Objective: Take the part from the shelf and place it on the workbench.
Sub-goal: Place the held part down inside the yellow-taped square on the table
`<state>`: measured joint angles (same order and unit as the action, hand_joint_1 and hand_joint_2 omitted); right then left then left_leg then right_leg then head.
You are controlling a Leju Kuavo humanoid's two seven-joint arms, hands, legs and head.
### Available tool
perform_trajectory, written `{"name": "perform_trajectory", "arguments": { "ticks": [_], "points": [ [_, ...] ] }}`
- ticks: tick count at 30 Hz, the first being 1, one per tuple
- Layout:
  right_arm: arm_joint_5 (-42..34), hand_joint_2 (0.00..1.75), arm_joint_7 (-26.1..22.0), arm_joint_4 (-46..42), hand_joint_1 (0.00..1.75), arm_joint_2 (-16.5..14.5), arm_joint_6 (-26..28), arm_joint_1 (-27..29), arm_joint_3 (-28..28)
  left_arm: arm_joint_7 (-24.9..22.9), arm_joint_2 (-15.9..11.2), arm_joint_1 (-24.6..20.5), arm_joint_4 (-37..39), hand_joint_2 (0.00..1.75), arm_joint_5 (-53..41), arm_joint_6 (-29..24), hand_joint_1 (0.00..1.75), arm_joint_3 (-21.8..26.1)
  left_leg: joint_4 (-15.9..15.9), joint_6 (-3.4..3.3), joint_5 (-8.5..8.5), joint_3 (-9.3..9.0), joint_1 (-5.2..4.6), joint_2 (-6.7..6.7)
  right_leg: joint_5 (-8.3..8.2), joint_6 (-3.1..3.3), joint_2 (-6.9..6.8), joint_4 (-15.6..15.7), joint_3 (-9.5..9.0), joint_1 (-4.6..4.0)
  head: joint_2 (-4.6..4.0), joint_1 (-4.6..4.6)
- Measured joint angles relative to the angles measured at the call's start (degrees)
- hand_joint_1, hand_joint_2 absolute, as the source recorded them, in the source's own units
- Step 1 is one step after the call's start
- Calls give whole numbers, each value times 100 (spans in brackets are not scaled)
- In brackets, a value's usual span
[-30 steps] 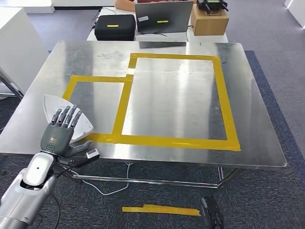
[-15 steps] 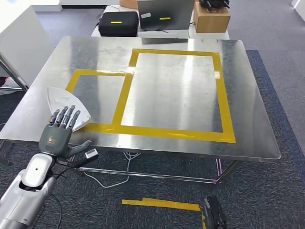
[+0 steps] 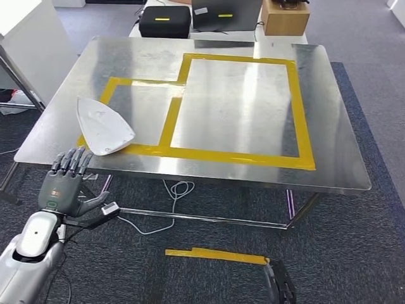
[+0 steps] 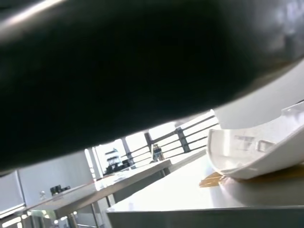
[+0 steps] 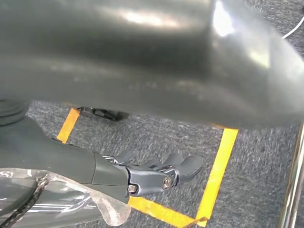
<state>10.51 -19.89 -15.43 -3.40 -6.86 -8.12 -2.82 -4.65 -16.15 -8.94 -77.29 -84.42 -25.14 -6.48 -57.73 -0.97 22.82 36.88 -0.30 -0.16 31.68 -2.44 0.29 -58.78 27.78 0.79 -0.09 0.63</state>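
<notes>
The white, fan-shaped part [image 3: 102,126] lies on the steel workbench [image 3: 334,126] near its front left corner, partly over the yellow tape outline. In the left wrist view the part [image 4: 258,152] shows as a white shell resting on the tabletop. My left hand [image 3: 64,183] hovers just off the bench's front edge, below and in front of the part, with its fingers spread and nothing in them. My right hand [image 3: 279,285] hangs low over the carpet; its fingers [image 5: 157,173] lie loosely extended and hold nothing.
A black case [image 3: 164,21], a laptop [image 3: 225,12] and a cardboard box [image 3: 285,18] sit on a table behind the bench. A white panel [image 3: 28,44] stands at the left. A cable [image 3: 167,209] and a yellow tape strip [image 3: 215,255] lie on the carpet.
My left hand has drawn back from the part, which stays on the bench, and now sits lower, off the table edge. The whole view has also shifted.
</notes>
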Motion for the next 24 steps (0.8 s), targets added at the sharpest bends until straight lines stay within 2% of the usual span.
{"name": "perform_trajectory", "arguments": {
  "ticks": [1,3,4,5,6,8,9,10,11,13,14,15,16,18,19,20,21,23,24],
  "points": [
    [5,0,10,-2,0,-12,4,1,1,5,-42,48,-39,0,28,-7,0,54,-17,27,-47,34,-6,-2,40,28,11,161,-102,-10,0,3],
    [19,0,29,-2,0,-38,14,19,2,15,-117,148,-96,0,61,-14,0,147,-33,83,-120,77,7,-13,11,103,-1,215,-54,-12,0,-1],
    [26,0,37,-2,0,-48,18,26,2,17,-150,203,-119,0,70,-15,0,190,-76,116,-57,107,18,-16,-34,157,-15,215,-13,-8,0,6],
    [34,0,42,-3,0,-62,21,26,3,19,-181,251,-138,0,78,-15,0,229,-217,150,115,159,30,-18,-90,211,-31,221,35,0,0,13],
    [40,0,44,-3,0,-77,24,24,4,21,-207,284,-152,0,85,-14,0,266,-470,184,378,234,43,-16,-150,255,-46,224,97,5,0,27],
    [48,0,49,-4,0,-98,24,23,6,22,-239,330,-168,0,96,-13,0,318,-1195,238,920,389,62,-10,-273,293,-70,212,233,-5,0,46],
    [48,0,51,-4,0,-104,24,25,7,22,-249,354,-172,0,99,-13,0,337,-1487,256,1037,415,72,-9,-331,293,-83,203,318,-9,0,51],
    [49,0,55,-4,0,-106,24,25,7,24,-257,382,-175,0,99,-13,0,352,-1630,266,1023,375,83,-9,-387,290,-95,189,400,-11,0,49],
    [49,0,60,-4,0,-106,24,23,7,25,-263,408,-179,0,99,-13,0,368,-1571,270,901,241,94,-9,-439,284,-105,170,486,-12,0,50],
    [51,0,72,-8,0,-109,24,18,7,27,-284,436,-196,0,100,-14,0,404,-931,260,655,-280,112,-7,-530,254,-116,125,633,-14,0,50],
    [52,0,76,-14,0,-113,24,13,7,28,-297,440,-211,0,101,-15,0,425,-504,242,638,-576,109,-8,-568,230,-119,105,687,-21,0,49],
    [54,0,78,-19,0,-118,24,7,7,28,-310,442,-227,0,104,-16,0,448,-178,217,669,-782,101,-9,-613,198,-121,97,722,-27,0,45],
    [55,0,80,-24,0,-121,24,1,7,28,-325,446,-239,0,107,-18,0,471,15,185,715,-881,84,-12,-658,162,-122,98,745,-29,0,45],
    [58,0,87,-26,0,-125,23,1,8,27,-342,476,-251,0,120,-21,0,512,109,95,666,-855,59,-9,-750,76,-120,121,782,-15,0,45],
    [58,0,95,-25,0,-125,22,9,8,26,-349,492,-251,0,129,-22,0,528,126,47,604,-813,57,-2,-721,41,-110,109,815,-4,0,50],
    [60,0,102,-25,0,-126,22,18,9,26,-352,507,-251,0,140,-25,0,542,141,-6,534,-758,61,6,-581,15,-97,19,880,0,0,43],
    [60,0,108,-24,0,-126,22,23,9,26,-353,518,-252,0,150,-27,0,556,156,-52,459,-688,66,14,-341,3,-80,-180,968,1,0,38],
    [61,0,114,-25,0,-126,22,19,9,26,-355,543,-253,0,161,-30,0,577,149,-108,322,-512,49,17,239,-2,-57,-849,1162,-5,0,21],
    [61,0,115,-25,0,-126,22,16,9,26,-355,560,-253,0,162,-30,0,586,143,-116,251,-415,38,16,402,-1,-52,-1176,1206,-7,0,21]
  ]
}}
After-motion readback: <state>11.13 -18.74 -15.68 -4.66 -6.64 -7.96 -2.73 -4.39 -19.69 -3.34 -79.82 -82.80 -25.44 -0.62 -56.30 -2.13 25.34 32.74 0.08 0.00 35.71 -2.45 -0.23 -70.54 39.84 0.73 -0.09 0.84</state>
